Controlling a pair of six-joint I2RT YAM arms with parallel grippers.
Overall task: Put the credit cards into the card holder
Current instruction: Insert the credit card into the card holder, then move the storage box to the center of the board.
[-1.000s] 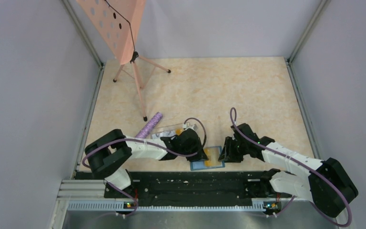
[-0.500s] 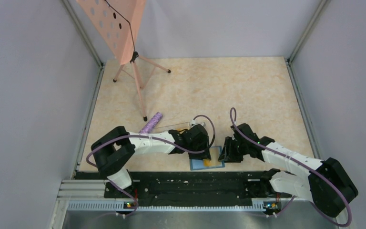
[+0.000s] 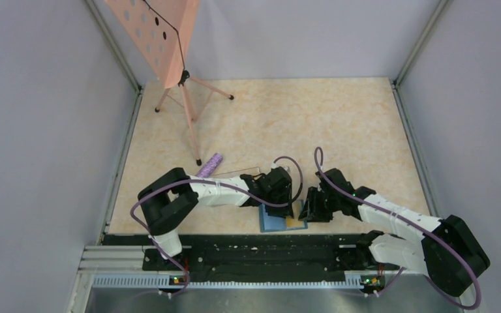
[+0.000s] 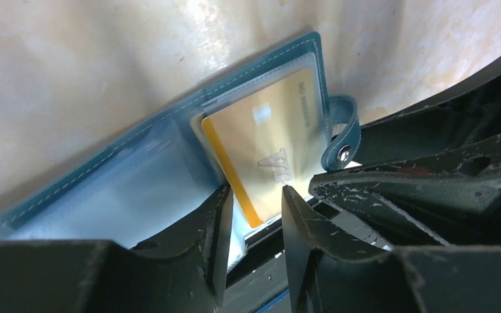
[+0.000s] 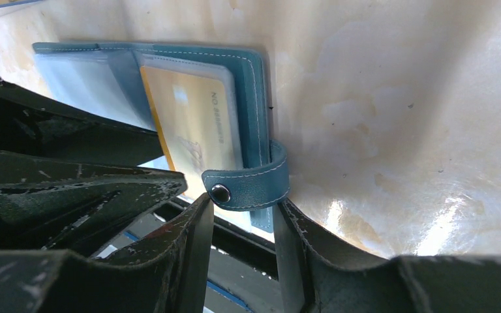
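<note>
Card holder (image 3: 273, 225): lying open and flat on the table (image 3: 313, 124), its pale blue inside facing up, between the two claws.
Gold card (image 4: 267, 143): resting on the half of the card holder that carries the snap tab (image 5: 251, 182). It is looking partly tucked under the clear pocket and a little askew; how deep it is sitting, I cannot tell.
Left claw (image 4: 256, 195): hovering right over the card holder's near edge, fingers partly spread, with the card's near end showing in the gap between them. It is not pinching anything that I can see.
Right claw (image 5: 242, 203): sitting at the card holder's tab side, fingers closed in on the snap tab from both sides, so it is seemingly steadying the holder.
Step, as I am reading it: seating this card fully in its slot, with more cards to follow.
Risk – skew: a push on the angled card is likely to jam a corner against the pocket seam and buckle the card.
Risk – sliding: if the tab grip is slipping, the whole card holder is going to skate towards the right claw instead of taking the card.
Risk – crowding: both claws are working just beside each other over the card holder, and a careless move is inviting a knock.
</note>
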